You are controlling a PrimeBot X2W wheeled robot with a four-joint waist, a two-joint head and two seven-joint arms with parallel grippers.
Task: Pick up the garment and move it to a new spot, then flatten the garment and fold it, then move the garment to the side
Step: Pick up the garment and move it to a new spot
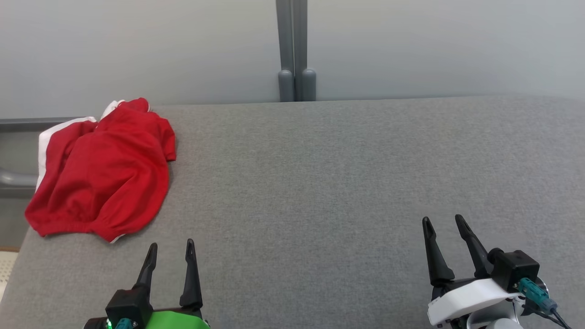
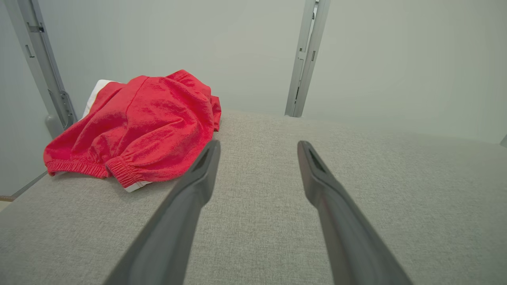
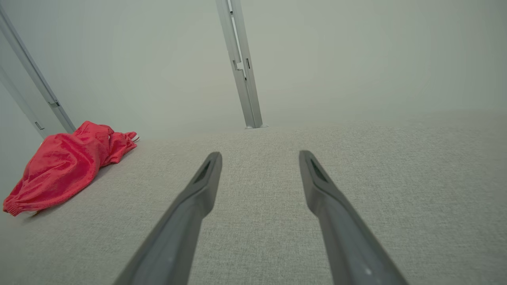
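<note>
My left hand [image 1: 171, 243] and right hand [image 1: 442, 218] gape empty; red garment [image 1: 103, 176] crumpled at bench's [image 1: 320, 183] left corner, post [image 1: 296, 50] behind

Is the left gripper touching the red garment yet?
Apart. The head view shows bare grey surface between the red garment and the open left gripper, which sits nearer the robot.

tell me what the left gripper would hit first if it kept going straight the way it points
Probably the grey surface: the left gripper points slightly down at bare cloth. The red garment lies left of that line; the gripper might brush its edge, depth unclear.
</note>
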